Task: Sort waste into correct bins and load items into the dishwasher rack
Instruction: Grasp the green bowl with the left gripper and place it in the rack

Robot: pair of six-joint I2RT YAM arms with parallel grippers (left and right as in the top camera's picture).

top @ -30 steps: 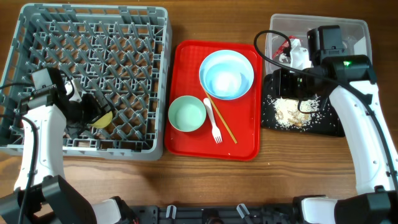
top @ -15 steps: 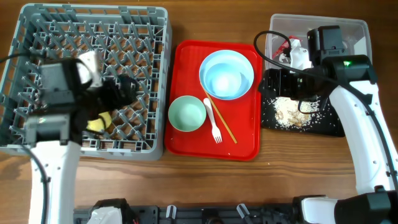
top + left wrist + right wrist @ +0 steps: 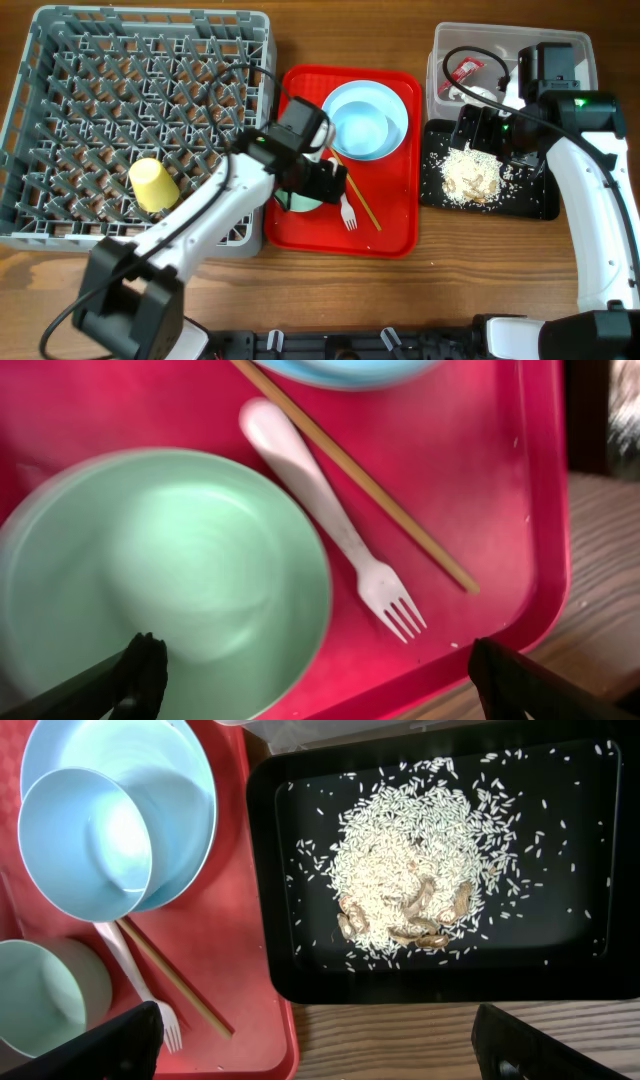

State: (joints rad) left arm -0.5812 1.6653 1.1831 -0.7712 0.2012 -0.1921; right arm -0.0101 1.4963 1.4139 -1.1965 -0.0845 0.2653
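Observation:
My left gripper [image 3: 325, 185] hangs open over the red tray, its fingers either side of the pale-green bowl's [image 3: 160, 580] right rim. The white fork [image 3: 335, 530] and the chopsticks [image 3: 360, 475] lie beside that bowl. The light-blue bowl [image 3: 360, 130] sits on the pale-blue plate [image 3: 397, 100]. The yellow cup [image 3: 150, 183] lies in the grey dishwasher rack [image 3: 60, 40]. My right gripper [image 3: 490, 135] is open and holds nothing above the black tray [image 3: 600, 960], which holds rice [image 3: 400, 870]. The clear tub [image 3: 570, 45] holds a red wrapper [image 3: 465, 68] and a white tissue [image 3: 488, 93].
The red serving tray [image 3: 390, 235] lies between the rack and the two bins. Bare wooden table [image 3: 480, 280] runs along the front. My left arm [image 3: 200, 215] stretches across the rack's front right corner.
My left arm has swung from the rack to the red tray, leaving the yellow cup in the rack. My right gripper has opened wide and shifted slightly right.

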